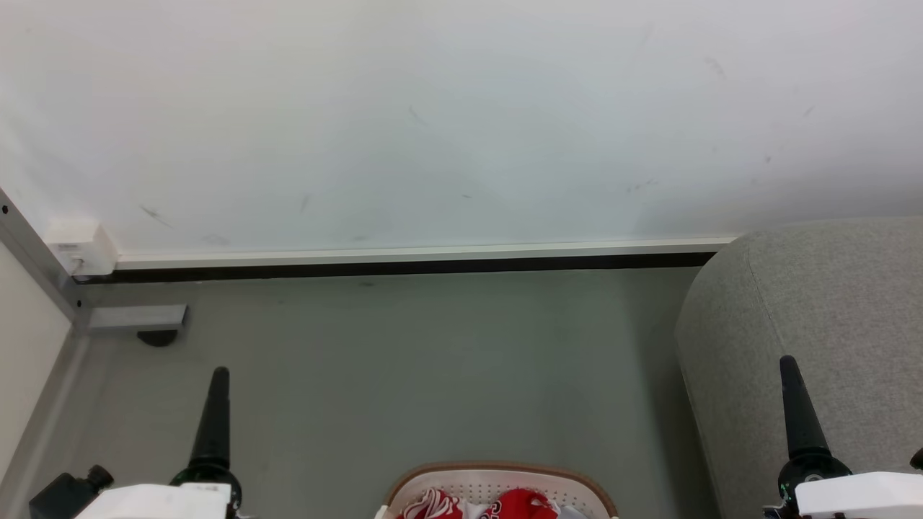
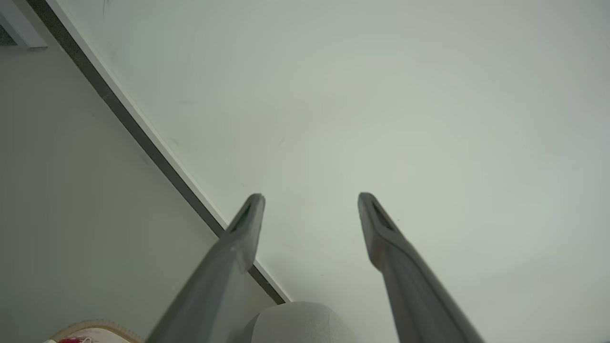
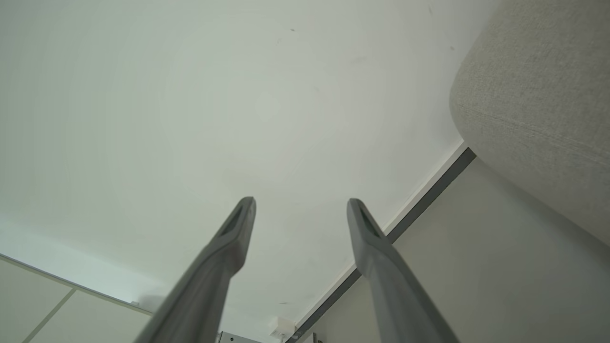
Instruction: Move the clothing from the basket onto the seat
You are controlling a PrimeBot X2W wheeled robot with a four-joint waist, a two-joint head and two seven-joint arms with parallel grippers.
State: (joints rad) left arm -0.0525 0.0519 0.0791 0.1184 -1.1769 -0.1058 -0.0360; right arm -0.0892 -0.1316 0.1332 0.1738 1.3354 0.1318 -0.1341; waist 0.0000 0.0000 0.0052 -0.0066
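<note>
- Left gripper [image 2: 310, 196] and right gripper [image 3: 300, 200] both stand wide open and empty, aimed at the wall [image 1: 433, 130]
- Clothing [image 1: 505, 506] lies bunched in the basket [image 1: 497, 470], low between the two grippers; seat [image 1: 829, 303] stands close by on the right
- Step in hand, as I judge it: about to reach down for a garment
- Tip one gripper down, enter inside the rim, and pinch a thick red fold, not a loose edge
- Lift clear of the rim before swinging right, or the basket may drag along
</note>
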